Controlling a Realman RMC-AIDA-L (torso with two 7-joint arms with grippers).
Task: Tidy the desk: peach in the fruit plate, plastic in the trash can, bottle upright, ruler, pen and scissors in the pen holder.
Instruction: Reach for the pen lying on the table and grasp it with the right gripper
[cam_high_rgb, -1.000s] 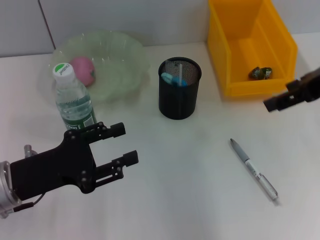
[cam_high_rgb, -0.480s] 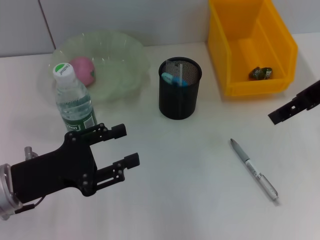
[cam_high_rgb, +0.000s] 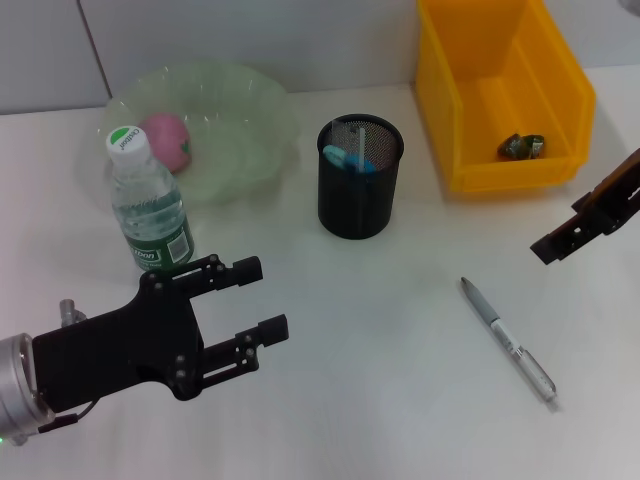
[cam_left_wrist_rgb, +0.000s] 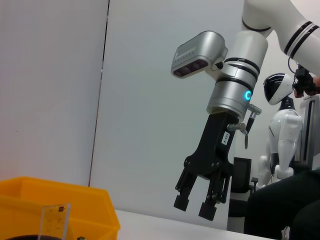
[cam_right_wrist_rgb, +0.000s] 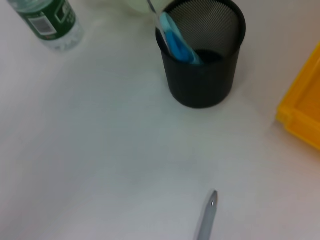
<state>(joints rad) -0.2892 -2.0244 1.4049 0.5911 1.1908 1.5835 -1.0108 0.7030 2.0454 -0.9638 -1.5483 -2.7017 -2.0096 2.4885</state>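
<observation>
A silver pen (cam_high_rgb: 507, 339) lies on the white table at the right front. My right gripper (cam_high_rgb: 556, 244) hovers open above the table, right of and behind the pen; the left wrist view shows its open fingers (cam_left_wrist_rgb: 194, 208). The black mesh pen holder (cam_high_rgb: 359, 178) holds blue-handled scissors (cam_high_rgb: 352, 160) and a clear ruler (cam_left_wrist_rgb: 54, 220). The pink peach (cam_high_rgb: 167, 140) rests in the green fruit plate (cam_high_rgb: 255, 130). The bottle (cam_high_rgb: 148, 205) stands upright. Crumpled plastic (cam_high_rgb: 522, 146) lies in the yellow trash can (cam_high_rgb: 440, 100). My left gripper (cam_high_rgb: 262, 298) is open and empty at the front left.
The right wrist view looks down on the pen holder (cam_right_wrist_rgb: 202, 60), the scissors (cam_right_wrist_rgb: 177, 45), the bottle (cam_right_wrist_rgb: 47, 22), the pen's tip (cam_right_wrist_rgb: 206, 220) and a corner of the yellow trash can (cam_right_wrist_rgb: 305, 120). Bare table lies between the holder and the pen.
My right gripper has dropped lower and nearer the front, away from the trash can. The left gripper has drifted slightly forward and right, off the bottle.
</observation>
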